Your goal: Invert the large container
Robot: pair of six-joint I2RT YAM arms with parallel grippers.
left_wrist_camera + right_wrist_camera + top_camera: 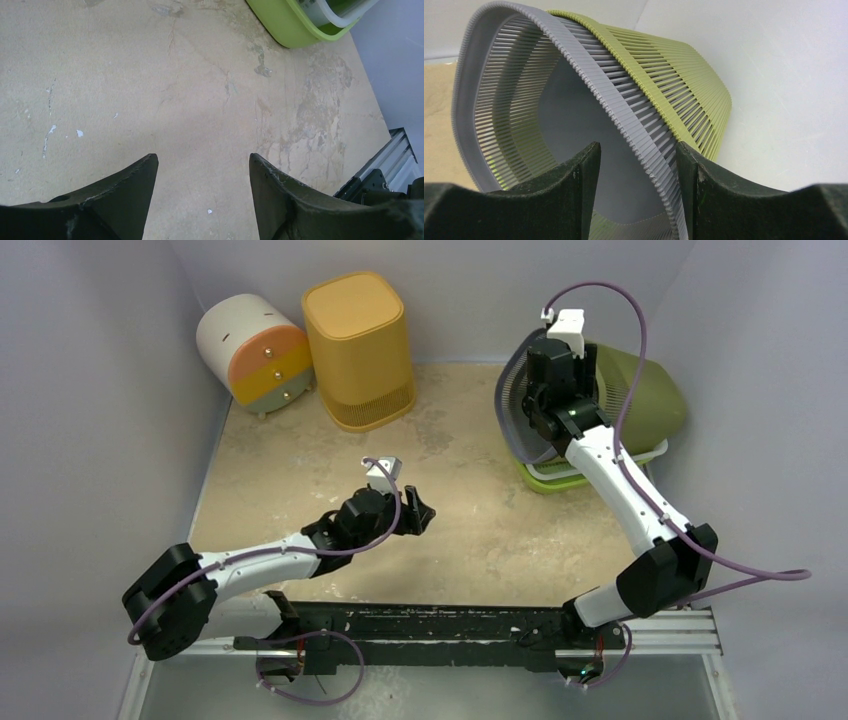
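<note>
On the mottled beige table, seen from above, stand one white cylindrical drawer unit with orange and yellow fronts at 10 o'clock and one tall yellow plastic bin with rounded corners at 11 o'clock.

There are two arms. The left gripper hangs near the table's middle, a little toward 6 o'clock. Its wrist camera shows both fingers spread wide over bare tabletop, holding and touching nothing.

At 2 o'clock lie two slatted baskets, one nested in the other: a grey ribbed plastic basket inside the large olive-green slatted container. The pair is tipped on its side, mouth toward 9 o'clock, resting on two shallow stacked trays, one lime-green and one white inside it.

The right gripper is at the baskets' mouth. Its jaws are part-open and straddle the grey toothed rim. The rim runs close along the right-hand finger, while a clear gap separates it from the other finger, so it is not clamped.
</note>
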